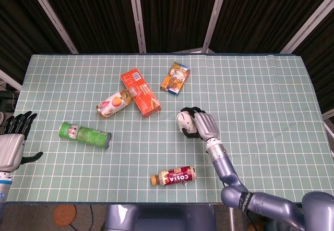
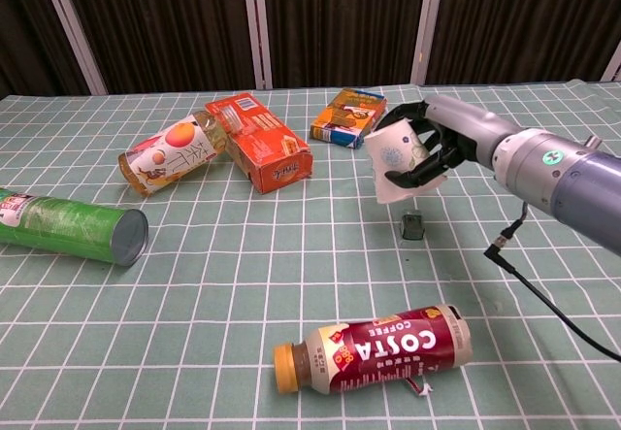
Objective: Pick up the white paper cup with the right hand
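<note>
White paper cup (image 2: 395, 161), tipped sideways, sits gripped in the right hand (image 2: 434, 144) mid-frame, above open green checked cloth (image 1: 271, 100) stretching rightward. Only the head view shows the left hand (image 1: 11, 142), fingers spread, at the left edge; the chest view shows a small dark clip (image 2: 413, 226) beneath the cup.

Table (image 1: 271, 85): green grid cloth
On it: Pringles can (image 1: 84, 134), Costa bottle (image 1: 174, 177), juice bottle (image 1: 112, 104), orange box (image 1: 140, 92), snack box (image 1: 175, 77), small dark clip (image 2: 412, 225)

White paper cup (image 2: 396, 161), tilted, held off the table in the right hand (image 2: 434, 139)
</note>
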`<state>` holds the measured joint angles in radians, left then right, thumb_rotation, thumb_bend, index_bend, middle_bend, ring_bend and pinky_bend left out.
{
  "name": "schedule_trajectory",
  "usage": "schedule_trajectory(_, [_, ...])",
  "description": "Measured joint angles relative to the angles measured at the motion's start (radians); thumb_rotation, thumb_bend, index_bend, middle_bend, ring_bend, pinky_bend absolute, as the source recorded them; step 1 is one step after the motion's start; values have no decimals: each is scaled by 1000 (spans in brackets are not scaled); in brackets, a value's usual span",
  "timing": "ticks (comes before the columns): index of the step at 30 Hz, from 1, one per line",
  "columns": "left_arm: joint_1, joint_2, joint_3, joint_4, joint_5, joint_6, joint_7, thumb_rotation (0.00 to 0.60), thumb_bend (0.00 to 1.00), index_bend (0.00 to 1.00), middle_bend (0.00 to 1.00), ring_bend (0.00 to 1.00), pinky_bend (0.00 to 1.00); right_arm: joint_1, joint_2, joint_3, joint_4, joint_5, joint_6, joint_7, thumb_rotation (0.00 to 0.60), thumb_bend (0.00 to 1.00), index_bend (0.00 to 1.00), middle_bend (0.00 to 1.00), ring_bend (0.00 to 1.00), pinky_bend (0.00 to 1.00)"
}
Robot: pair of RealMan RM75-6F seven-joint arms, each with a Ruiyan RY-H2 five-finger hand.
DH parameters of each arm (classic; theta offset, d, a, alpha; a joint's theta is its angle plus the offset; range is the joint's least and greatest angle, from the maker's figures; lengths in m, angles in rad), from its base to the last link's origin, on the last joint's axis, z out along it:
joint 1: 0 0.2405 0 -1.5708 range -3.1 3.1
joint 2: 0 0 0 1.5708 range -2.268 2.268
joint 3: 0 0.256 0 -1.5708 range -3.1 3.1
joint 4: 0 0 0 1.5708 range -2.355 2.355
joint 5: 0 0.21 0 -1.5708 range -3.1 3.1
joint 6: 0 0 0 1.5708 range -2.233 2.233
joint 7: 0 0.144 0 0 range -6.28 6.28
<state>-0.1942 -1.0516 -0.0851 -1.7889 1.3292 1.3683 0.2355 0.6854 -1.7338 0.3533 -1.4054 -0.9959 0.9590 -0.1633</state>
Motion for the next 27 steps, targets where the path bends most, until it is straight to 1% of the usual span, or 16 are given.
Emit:
schedule_trajectory(10, [0,1,0,-2,-3,-1,-4,600,0,0,0,0,0,10,-28,-30,64,3,-24,33,600,295,271,360,141,212])
schedule_trajectory(14, [-1,3,-1,-1,-5,-1,-9,600,0,0,0,0,0,14,-42,-37,89,-6,-25,46,600,295,270,331,126,208])
schedule_trajectory(16, [-1,4,-2,0,-6,-2,-11,600,0,0,0,0,0,14,-46,-39,99,-9,-26,56,600,296,246,298,110,200])
schedule_trajectory(19, [-2,4,-2,2,-8,-4,-13,600,0,0,0,0,0,12,-45,-44,102,-13,-29,67,600,295,137,206,68,178])
schedule_trajectory(21, [-3,4,-3,3,-9,-7,-14,600,0,0,0,0,0,7,-37,-51,91,-18,-35,77,600,295,54,129,22,136])
schedule_trajectory(22, [-4,5,-3,3,-10,-8,-14,600,0,0,0,0,0,5,-30,-57,83,-23,-38,81,600,294,33,106,11,118])
schedule_trajectory(25, [-4,5,-1,0,-7,-8,-14,600,0,0,0,0,0,-6,-6,-79,55,-49,-45,95,600,279,0,17,0,39])
schedule_trajectory(27, [-3,5,0,-1,-4,-6,-12,600,0,0,0,0,0,-14,11,-91,35,-65,-45,104,600,274,0,0,0,7])
